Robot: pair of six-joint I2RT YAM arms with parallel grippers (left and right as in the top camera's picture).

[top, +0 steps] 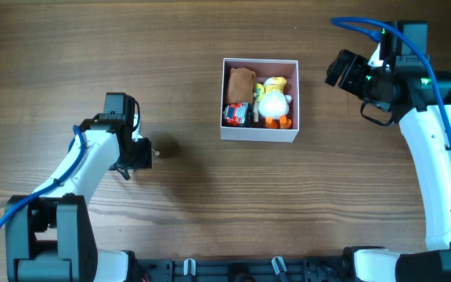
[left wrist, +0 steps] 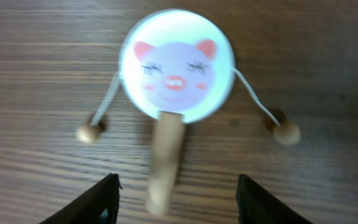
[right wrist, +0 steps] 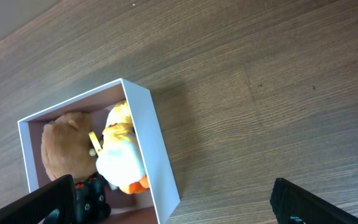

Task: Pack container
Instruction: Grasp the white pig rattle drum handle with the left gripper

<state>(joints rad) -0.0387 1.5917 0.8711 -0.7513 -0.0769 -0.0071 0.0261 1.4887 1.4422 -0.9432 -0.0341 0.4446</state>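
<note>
The container (top: 260,134) is a square white box with a pale pink inside, at the table's middle back. It holds a brown plush (top: 239,81), a white and yellow duck (top: 273,100) and a red toy car (top: 236,115). My left gripper (left wrist: 177,182) is open, low over the table, with the wooden handle of a pig-face rattle drum (left wrist: 176,65) between its fingers. The drum is hidden under that gripper (top: 142,153) in the overhead view. My right gripper (top: 337,69) is open and empty, raised to the right of the container (right wrist: 159,151).
The drum's two strings end in wooden beads (left wrist: 89,132) lying on the wood on either side. The right wrist view shows the brown plush (right wrist: 64,146) in the container's far left corner and the duck along its right wall. Bare wooden table lies all around.
</note>
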